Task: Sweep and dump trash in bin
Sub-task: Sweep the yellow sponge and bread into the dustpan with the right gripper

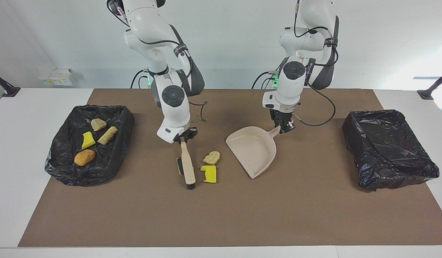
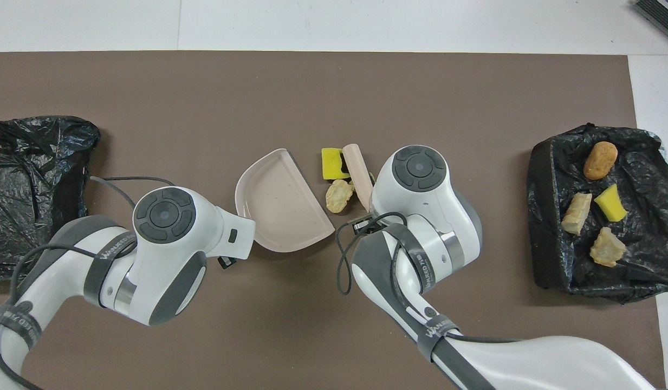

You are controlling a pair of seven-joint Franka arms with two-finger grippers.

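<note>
The brown mat (image 1: 221, 215) covers most of the white table. At the right arm's end sits a crinkled black-plastic-lined bin (image 1: 63, 168) already holding four scraps of trash: a tan lump (image 1: 98, 124), a beige ridged stick (image 1: 108, 135), a yellow sponge wedge (image 1: 88, 140) and an orange bread-like lump (image 1: 84, 157). A second black-lined bin (image 1: 389, 148) sits at the left arm's end, with nothing showing in it.

Mid-mat lies the smooth beige plastic dustpan (image 1: 255, 150), its open lip toward the right arm's end; the left gripper (image 1: 284, 128) pinches its handle tip. The right gripper (image 1: 185, 138) is clamped on the handle of the beige brush (image 1: 188, 168), whose dark bristles rest on the mat.

Between brush and dustpan lie a tan crumbly lump (image 1: 211, 157) and, farther from the robots, a notched yellow sponge block (image 1: 209, 173). A third yellow piece (image 1: 179, 165) peeks out at the brush's other flank, largely hidden.

These scraps look light, soft and springy, so they should slide easily but may roll or bounce off the pan lip; pushing them broadside with the bristles looks better than grasping.
</note>
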